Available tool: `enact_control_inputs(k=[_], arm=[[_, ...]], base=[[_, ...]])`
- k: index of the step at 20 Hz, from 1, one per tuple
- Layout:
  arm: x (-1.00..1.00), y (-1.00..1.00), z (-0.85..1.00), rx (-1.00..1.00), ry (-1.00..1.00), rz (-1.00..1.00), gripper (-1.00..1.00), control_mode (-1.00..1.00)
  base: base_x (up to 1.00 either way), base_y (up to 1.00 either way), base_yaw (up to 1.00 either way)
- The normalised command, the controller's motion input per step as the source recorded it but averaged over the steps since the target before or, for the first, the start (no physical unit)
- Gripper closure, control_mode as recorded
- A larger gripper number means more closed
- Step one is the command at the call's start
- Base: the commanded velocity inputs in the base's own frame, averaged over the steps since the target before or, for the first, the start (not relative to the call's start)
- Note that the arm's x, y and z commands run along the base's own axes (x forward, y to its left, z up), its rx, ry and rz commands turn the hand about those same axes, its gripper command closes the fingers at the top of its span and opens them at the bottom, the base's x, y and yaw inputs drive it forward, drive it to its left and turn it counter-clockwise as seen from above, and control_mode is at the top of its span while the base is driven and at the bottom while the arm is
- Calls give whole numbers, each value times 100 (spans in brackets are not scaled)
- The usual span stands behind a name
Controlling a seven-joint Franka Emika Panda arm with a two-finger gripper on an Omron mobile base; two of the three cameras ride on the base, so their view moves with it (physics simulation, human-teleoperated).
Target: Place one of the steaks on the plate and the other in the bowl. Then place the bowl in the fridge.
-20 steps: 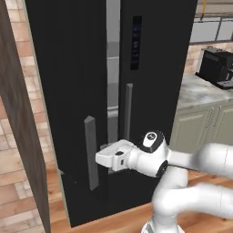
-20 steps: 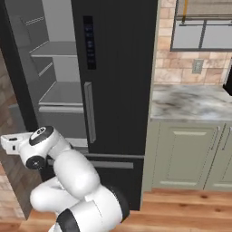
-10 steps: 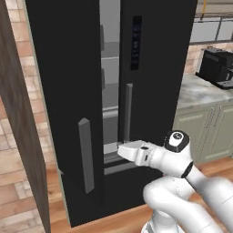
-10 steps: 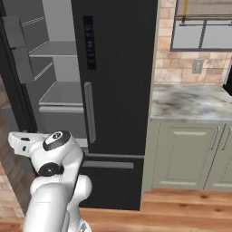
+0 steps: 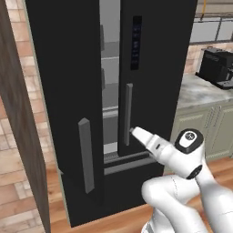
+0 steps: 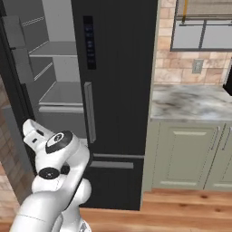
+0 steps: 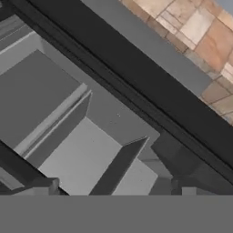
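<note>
Left base view: end effector (image 5: 134, 131) spread, holding nothing, just beside fridge (image 5: 154, 68) right-door handle (image 5: 129, 113); left door (image 5: 68, 91) ajar beyond, grey shelves (image 6: 63, 93) exposed, likely readied for bowl.

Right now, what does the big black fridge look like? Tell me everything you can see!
The fridge is tall, black and smooth. Its left door stands partly open, showing a grey inside with grey shelves. The right door is shut and has a small dark display panel above a long grey handle. A drawer front sits below. It stands on the wood floor beside the pale green cabinets.
</note>
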Motion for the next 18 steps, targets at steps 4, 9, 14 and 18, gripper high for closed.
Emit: enact_control_inputs(k=[4, 9, 14, 18], arm=[[0, -26, 81, 22, 54, 5, -100, -100], [0, -29, 87, 25, 59, 4, -100, -100], [-1, -48, 96, 31, 54, 5, -100, -100], [0, -39, 81, 25, 53, 19, -100, -100]], base=[[0, 0, 0], [0, 0, 0], [0, 0, 0], [0, 0, 0]])
